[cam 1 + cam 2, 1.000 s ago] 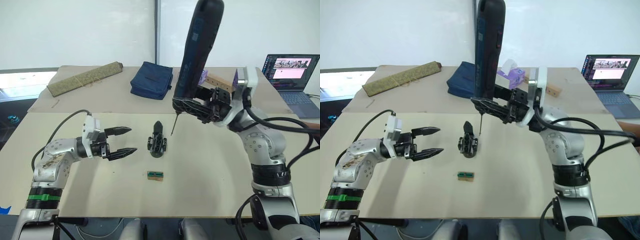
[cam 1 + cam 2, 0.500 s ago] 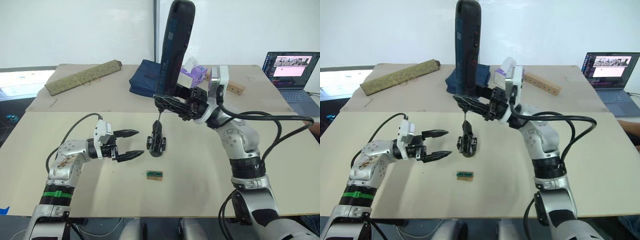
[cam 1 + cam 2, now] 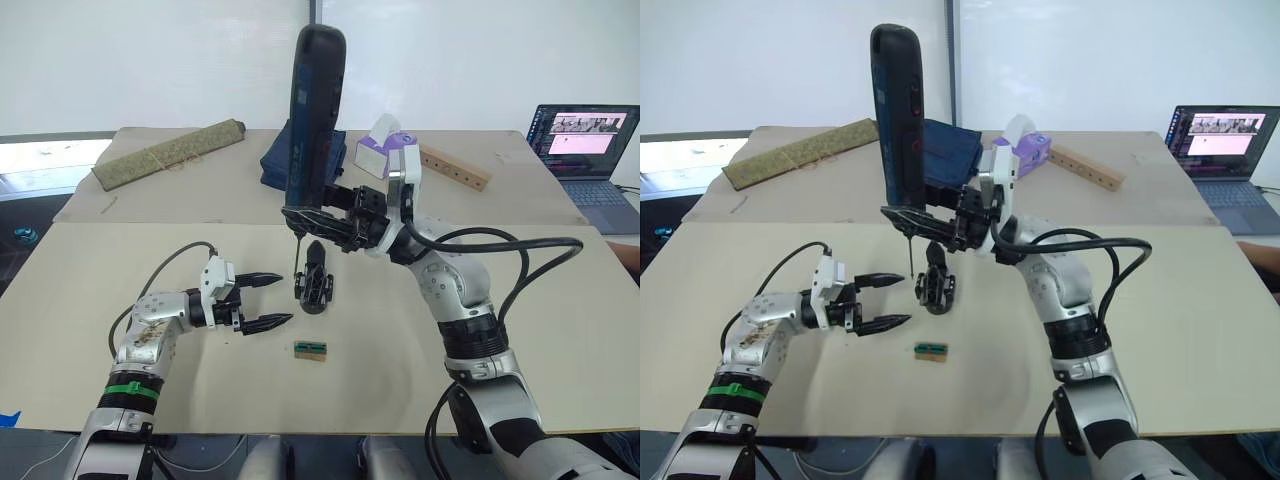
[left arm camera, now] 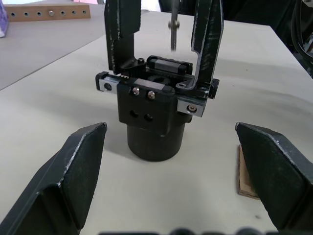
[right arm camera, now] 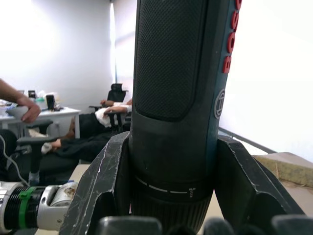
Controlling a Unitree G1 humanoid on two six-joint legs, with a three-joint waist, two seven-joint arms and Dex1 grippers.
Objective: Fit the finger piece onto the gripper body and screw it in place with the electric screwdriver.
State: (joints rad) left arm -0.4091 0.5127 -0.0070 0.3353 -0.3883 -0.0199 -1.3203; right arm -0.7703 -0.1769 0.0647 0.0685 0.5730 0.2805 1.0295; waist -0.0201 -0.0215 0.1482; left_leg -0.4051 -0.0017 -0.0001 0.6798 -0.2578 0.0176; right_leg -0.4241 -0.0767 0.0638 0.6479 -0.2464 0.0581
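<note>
Gripper body on tabletop, screwdriver poised above

Gripper body [image 3: 314, 283]: stands upright mid-tabletop on its round dark base, the finger piece [image 4: 207, 46] apparently already seated and rising from its top plate.
Right gripper [image 3: 318, 218]: jaws clamped around the lower barrel of the electric screwdriver [image 3: 314, 110], held near vertical; its thin bit hangs just left of and above the body, not touching.
Left gripper [image 3: 265, 300]: jaws spread wide and empty, level with the body and just to its left, pointing at it.
Step in hand, as judged: seat the bit in a screw head. Bring the bit square over the screw before pressing down; close the left jaws on the base first so the body cannot twist or tip under torque.
Surroundings: small green-and-tan block [image 3: 311, 349] just in front of the body; blue pouch [image 3: 945, 150], wooden bar with holes [image 3: 455, 168], rolled mat [image 3: 168, 154] and laptop [image 3: 588, 132] well behind.
Obstructions: none close; the upright finger stands nearest the bit's path
</note>
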